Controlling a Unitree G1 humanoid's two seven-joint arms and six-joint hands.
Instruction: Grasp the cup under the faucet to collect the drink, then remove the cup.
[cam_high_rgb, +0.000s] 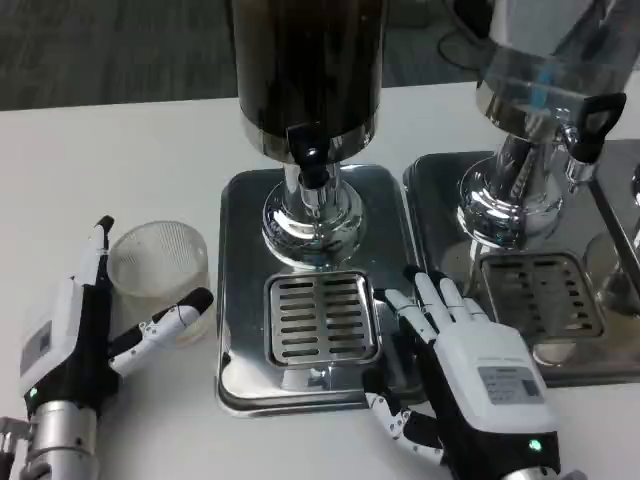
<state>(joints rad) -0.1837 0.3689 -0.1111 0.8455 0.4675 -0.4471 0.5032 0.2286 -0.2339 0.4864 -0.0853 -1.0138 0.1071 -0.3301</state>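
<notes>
At 9 o'clock of silver drip grille (321, 318): left hand (75, 335) spread, cradling clear ribbed plastic cup (158, 264), ungripped | right hand (470, 365) flat, empty | advice: close fingers evenly round cup.

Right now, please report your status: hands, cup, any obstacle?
Left hand open around cup, no firm grip. Right hand open, resting on dispenser tray. Cup upright on table, left of faucet. Path clear.

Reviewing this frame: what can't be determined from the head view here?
- Dark cylindrical drink dispenser: top cut off by the upper edge; fill level unknown.
- Clear ribbed plastic cup: too translucent to tell contents; whether the left hand touches it is unclear.
- Right hand: palm faces down, underside hidden.
</notes>
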